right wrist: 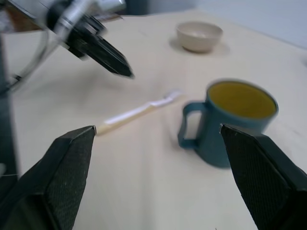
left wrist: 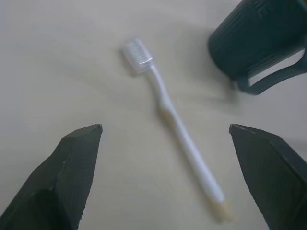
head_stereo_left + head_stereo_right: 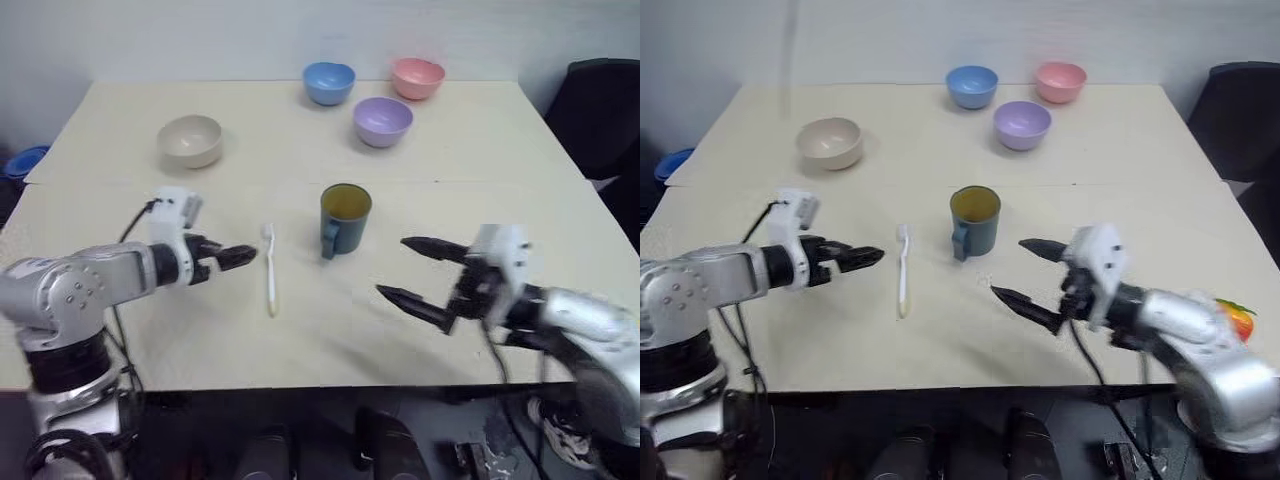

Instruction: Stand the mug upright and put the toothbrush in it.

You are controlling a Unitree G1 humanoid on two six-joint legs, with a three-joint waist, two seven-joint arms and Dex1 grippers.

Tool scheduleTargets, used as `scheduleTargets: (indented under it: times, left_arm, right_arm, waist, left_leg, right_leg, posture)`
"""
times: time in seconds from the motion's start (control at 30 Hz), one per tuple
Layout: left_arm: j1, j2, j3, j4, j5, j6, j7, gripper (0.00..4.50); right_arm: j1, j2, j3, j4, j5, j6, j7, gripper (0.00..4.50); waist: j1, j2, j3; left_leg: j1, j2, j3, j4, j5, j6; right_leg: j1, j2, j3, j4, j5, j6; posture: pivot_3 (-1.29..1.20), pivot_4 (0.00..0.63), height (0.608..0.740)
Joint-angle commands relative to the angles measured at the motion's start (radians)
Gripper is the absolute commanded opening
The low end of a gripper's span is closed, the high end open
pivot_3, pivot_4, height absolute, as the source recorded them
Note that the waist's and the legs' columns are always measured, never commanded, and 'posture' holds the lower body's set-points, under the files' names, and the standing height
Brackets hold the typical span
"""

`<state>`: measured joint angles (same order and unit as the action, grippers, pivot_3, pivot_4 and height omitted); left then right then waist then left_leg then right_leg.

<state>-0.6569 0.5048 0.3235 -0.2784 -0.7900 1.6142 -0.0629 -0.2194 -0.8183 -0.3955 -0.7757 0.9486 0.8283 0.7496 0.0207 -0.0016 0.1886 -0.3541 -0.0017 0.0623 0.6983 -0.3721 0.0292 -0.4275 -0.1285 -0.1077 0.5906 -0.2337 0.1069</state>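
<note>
There is one mug [image 3: 345, 217] and one toothbrush [image 3: 269, 268] on one big table [image 3: 300, 330]. The toothbrush lies just in front of the left gripper [image 3: 236, 255], and the mug stands a bit past the right gripper [image 3: 415, 270]. That makes two grippers. There are four bowls far beyond both grippers: one beige bowl [image 3: 190, 140], one blue bowl [image 3: 329, 82], one pink bowl [image 3: 417, 77] and one purple bowl [image 3: 382, 121].

Beige bowl [image 3: 190, 140], blue bowl [image 3: 329, 83], pink bowl [image 3: 417, 78], purple bowl [image 3: 382, 122] on table [image 3: 480, 150].
</note>
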Motion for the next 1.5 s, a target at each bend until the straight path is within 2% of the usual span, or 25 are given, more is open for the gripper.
scheduleTargets:
  times: [0.03,0.2,0.37,0.5,0.63,0.77,0.97,1.17,1.27,1.33,1.43,1.5]
  left_arm:
    - [-0.041,-0.019,-0.034,0.057,-0.026,0.0,0.129,4.5]
    - [-0.161,-0.148,-0.051,0.259,0.038,0.0,0.26,4.5]
    - [-0.224,-0.175,-0.112,0.353,0.044,0.0,0.259,4.5]
    - [-0.255,-0.211,-0.159,0.457,0.055,0.0,0.259,4.5]
    - [-0.302,-0.232,-0.189,0.614,0.071,0.0,0.293,3.74]
    - [-0.384,-0.24,-0.23,0.74,0.149,0.0,0.276,2.63]
    - [-0.478,-0.253,-0.325,0.871,0.273,-0.041,0.163,0.92]
    - [-0.475,-0.26,-0.358,0.906,0.365,-0.123,0.084,0.92]
    - [-0.458,-0.26,-0.331,0.899,0.384,-0.11,0.078,0.5]
    - [-0.455,-0.255,-0.317,0.897,0.405,-0.114,0.071,0.01]
    - [-0.451,-0.23,-0.311,0.882,0.437,-0.162,0.061,0.01]
    - [-0.437,-0.202,-0.35,0.849,0.464,-0.237,0.031,0.01]
  right_arm:
    - [-0.015,-0.077,-0.095,-0.031,0.171,0.038,-0.017,4.29]
    - [-0.06,-0.124,-0.1,-0.029,0.241,0.024,-0.133,4.29]
    - [-0.091,-0.105,-0.053,-0.06,0.336,0.003,-0.271,4.29]
    - [-0.084,-0.109,-0.007,-0.078,0.317,-0.016,-0.328,4.29]
    - [-0.094,-0.109,0.018,-0.078,0.323,-0.039,-0.366,4.32]
    - [-0.108,-0.112,0.038,-0.074,0.315,-0.058,-0.387,4.32]
    - [-0.124,-0.115,0.053,-0.071,0.325,-0.076,-0.413,4.32]
    - [-0.074,-0.125,0.014,-0.074,0.296,-0.084,-0.402,4.32]
    - [-0.048,-0.119,0.017,-0.083,0.278,-0.093,-0.399,4.32]
    - [-0.03,-0.12,0.021,-0.089,0.262,-0.099,-0.392,4.32]
    - [0.014,-0.123,0.0,-0.089,0.254,-0.1,-0.375,4.32]
    - [0.042,-0.128,-0.016,-0.084,0.25,-0.101,-0.366,4.32]
  waist:
    - [0.0,-0.001,0.0]
    - [0.014,-0.004,0.002]
    - [0.017,-0.005,0.001]
    - [0.027,-0.005,0.001]
    - [0.037,-0.006,0.0]
    - [0.043,-0.006,-0.002]
    - [0.051,-0.006,-0.002]
    - [0.055,-0.006,-0.003]
    - [0.056,-0.006,-0.003]
    - [0.056,-0.006,-0.004]
    - [0.056,-0.005,-0.004]
    - [0.054,-0.005,-0.005]
  left_leg:
    - [0.0,0.0,0.0,-0.001,0.0,0.0]
    - [-0.001,-0.002,0.002,0.0,0.0,0.001]
    - [-0.001,-0.003,0.003,0.0,0.001,0.001]
    - [-0.001,-0.003,0.004,0.001,0.001,0.001]
    - [0.001,-0.004,0.004,0.001,0.001,0.002]
    - [0.001,-0.004,0.004,0.001,0.002,0.003]
    - [0.001,-0.004,0.004,0.001,0.002,0.003]
    - [0.001,-0.004,0.004,0.001,0.002,0.003]
    - [0.001,-0.004,0.004,0.001,0.002,0.003]
    - [0.002,-0.004,0.004,0.001,0.002,0.003]
    - [0.002,-0.004,0.004,0.001,0.002,0.003]
    - [0.002,-0.004,0.004,0.001,0.002,0.003]
  right_leg:
    - [0.0,0.0,0.0,0.0,0.0,0.0]
    - [-0.001,0.0,-0.002,0.0,0.0,0.0]
    - [-0.001,-0.001,-0.002,-0.001,0.001,0.002]
    - [-0.001,-0.001,-0.002,-0.001,0.001,0.002]
    - [0.001,-0.002,-0.002,0.0,0.001,0.003]
    - [0.002,-0.002,-0.002,-0.001,0.002,0.003]
    - [0.002,-0.002,-0.003,-0.001,0.002,0.004]
    - [0.003,-0.003,-0.003,-0.001,0.002,0.004]
    - [0.003,-0.003,-0.002,-0.001,0.003,0.005]
    - [0.003,-0.003,-0.002,-0.001,0.003,0.005]
    - [0.003,-0.004,-0.002,-0.001,0.003,0.005]
    - [0.003,-0.004,-0.002,-0.001,0.003,0.005]
  posture:
    - [0.0,0.15,0.74]
    - [0.0,0.15,0.74]
    - [0.0,0.15,0.74]
    - [0.0,0.15,0.74]
    - [0.0,0.15,0.74]
    - [0.0,0.15,0.74]
    - [0.0,0.15,0.74]
    - [0.0,0.15,0.74]
    - [0.0,0.15,0.74]
    - [0.0,0.15,0.74]
    - [0.0,0.15,0.74]
    - [0.0,0.15,0.74]
